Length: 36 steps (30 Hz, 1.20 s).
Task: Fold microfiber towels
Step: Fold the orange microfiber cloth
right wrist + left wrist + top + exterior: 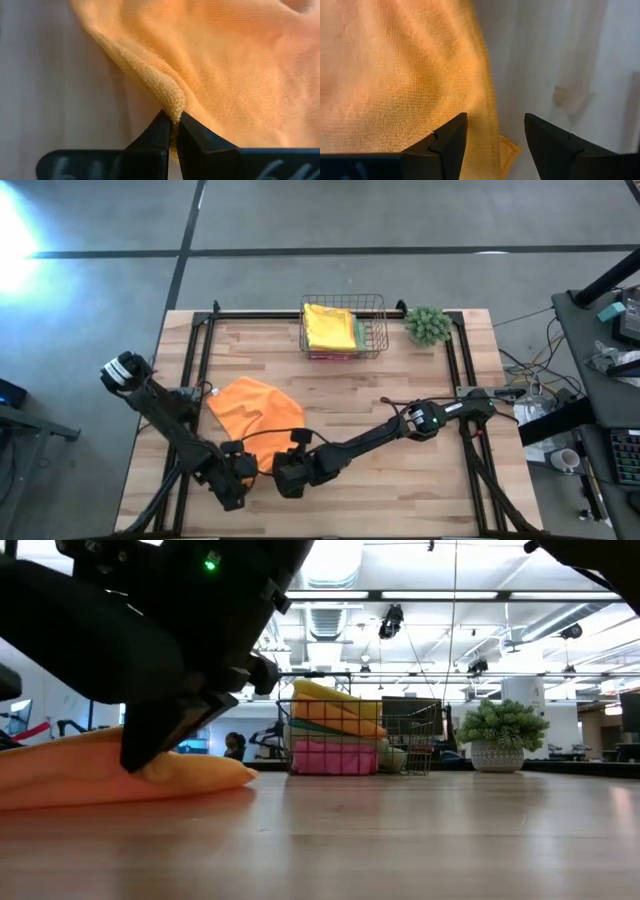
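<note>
Jaws, right: clenched on a fold of the orange towel's near edge, right gripper [172, 131] pinching the fuzzy hem at table level
Jaws, left: about half open, nothing between them, left gripper [495, 134] poised over the same towel's near corner, hem lying in the gap but not clamped
Table [400, 470]: pale wood, bare across the near right half
Orange towel [256, 408]: spread loosely on left half of table, rumpled, not yet folded; runs away from both grippers toward the basket side
Key relation: both grippers at the towel's near edge, side by side, left one just beside the right; cloth extends forward from both sets of fingers, so a fold likely means carrying the near edge up and over toward the far edge
Nearer arm: judged about equal; right already has its hold, left probably needs to shut on the corner first
Wire basket [372, 330]: at far edge, well apart from the orange towel, stacked with yellow towel [329, 326] on top, teal and pink layers under it in low view
Plant [428, 325]: just beside basket, far right, out of the way
Obstructions: none seen between near edge and far edge of towel
Risk: one-sided lift could skew the fold
</note>
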Each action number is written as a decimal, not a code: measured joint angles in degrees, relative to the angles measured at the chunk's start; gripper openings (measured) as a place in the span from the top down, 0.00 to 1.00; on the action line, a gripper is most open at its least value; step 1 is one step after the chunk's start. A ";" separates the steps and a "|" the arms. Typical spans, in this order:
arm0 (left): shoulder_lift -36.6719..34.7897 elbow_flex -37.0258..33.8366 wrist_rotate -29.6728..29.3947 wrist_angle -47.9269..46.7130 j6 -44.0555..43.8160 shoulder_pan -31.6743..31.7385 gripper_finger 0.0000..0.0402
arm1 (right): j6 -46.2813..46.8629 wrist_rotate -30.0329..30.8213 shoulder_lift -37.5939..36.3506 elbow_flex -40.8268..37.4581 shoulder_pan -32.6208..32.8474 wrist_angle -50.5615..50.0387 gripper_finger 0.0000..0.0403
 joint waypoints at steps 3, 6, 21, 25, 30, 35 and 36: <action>1.88 0.00 -0.05 -0.63 -2.08 -0.78 0.55 | 0.87 -0.38 0.00 0.64 0.00 -1.44 0.98; 3.60 0.56 -0.77 -3.10 -4.11 -1.65 0.55 | 1.85 -0.49 0.00 1.30 0.02 -2.94 0.98; 3.77 1.72 -4.99 -8.24 -6.83 -2.63 0.66 | 2.14 -3.10 -0.50 2.93 0.69 -6.07 0.98; 3.68 1.84 -4.99 -8.04 -6.83 -2.86 0.70 | 2.43 -3.13 -0.91 3.00 0.70 -6.05 0.98; 3.68 1.63 -4.65 -8.76 -7.13 -2.86 0.71 | 2.54 -3.13 -1.49 3.00 0.83 -6.02 0.98; 3.68 1.25 -3.81 -8.90 -6.96 -2.84 0.73 | 3.08 -3.07 -2.65 3.00 1.22 -6.03 0.98; 3.67 1.13 -3.82 -8.91 -6.94 -2.84 0.75 | 3.08 -3.07 -2.89 3.00 1.31 -6.01 0.98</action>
